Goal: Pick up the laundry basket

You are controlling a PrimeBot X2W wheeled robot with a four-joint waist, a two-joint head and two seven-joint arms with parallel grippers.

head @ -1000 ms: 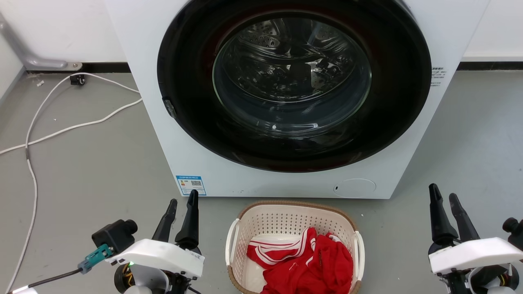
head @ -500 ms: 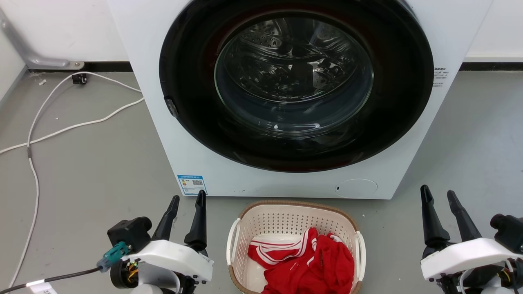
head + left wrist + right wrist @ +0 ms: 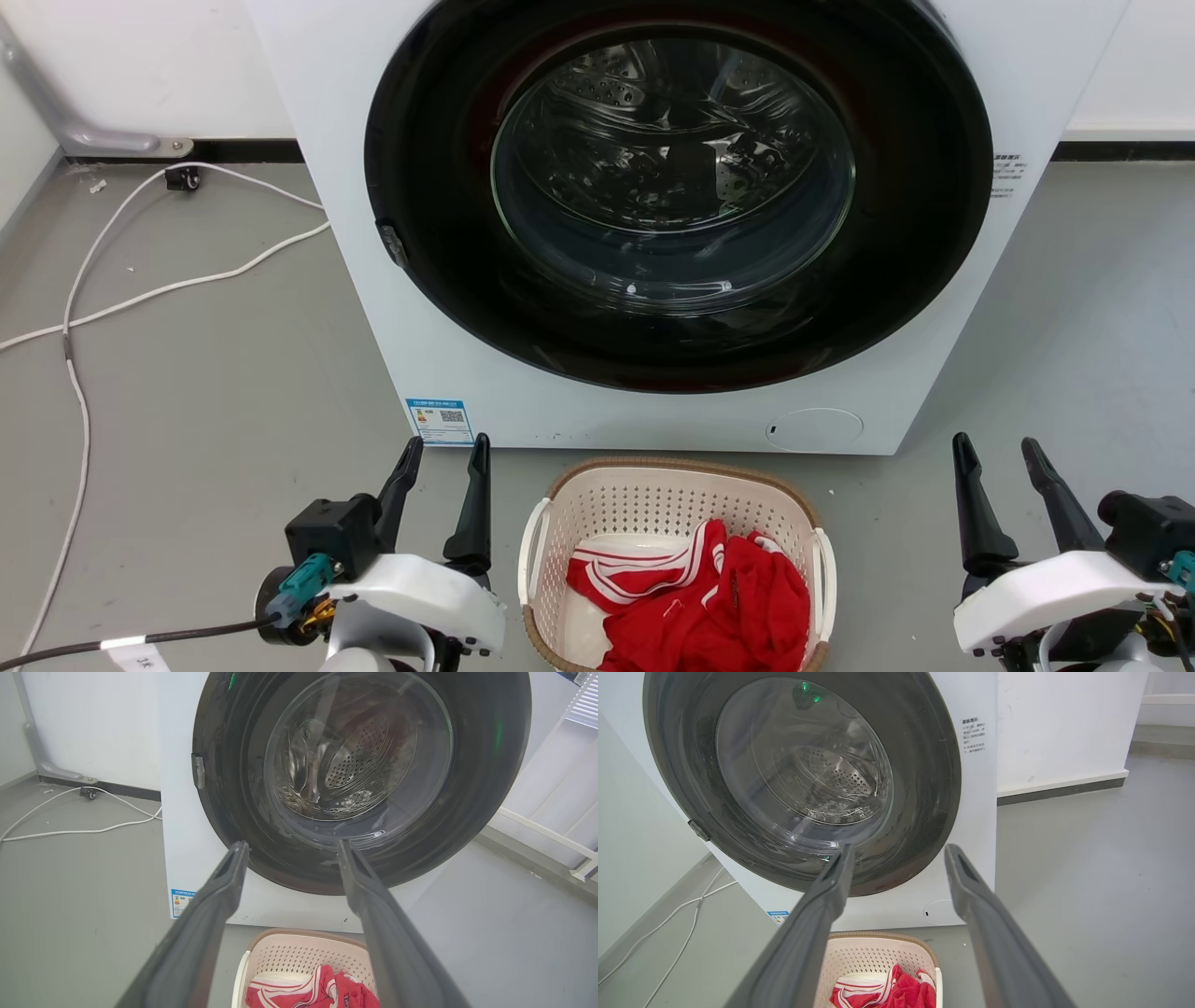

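Floor (image 3: 187, 392): grey, smooth, bare concrete look. White cable (image 3: 140, 297) loops across it at far L, running back toward the wall.
Wall (image 3: 140, 65): white, w/ dark skirting along the bottom.
Washer (image 3: 336, 187): white front-loader, standing mid-room against the wall. Big round dark door (image 3: 448, 280) w/ glass centre, steel drum visible thru it. Small blue sticker (image 3: 438, 422) low on the front, L corner.
Basket (image 3: 653, 499): on the floor, upright, just in front of the washer & below the door. Cream, perforated, brown rim, white loop handle on each side. Sits btwn the two grippers, nearer the L one.
Cloth (image 3: 719, 607): red w/ white stripes, bunched inside the basket, mostly toward its R side.
L gripper (image 3: 447, 441): raised, just beside the basket's L handle, not touching. Fingers point at the washer, spread apart, nothing btwn them.
R gripper (image 3: 994, 441): well apart from the basket, off to its R. Fingers also point at the washer, parted about as wide, empty.
Wrist views: each looks btwn its own parted fingers at the door, basket & cloth low in frame.
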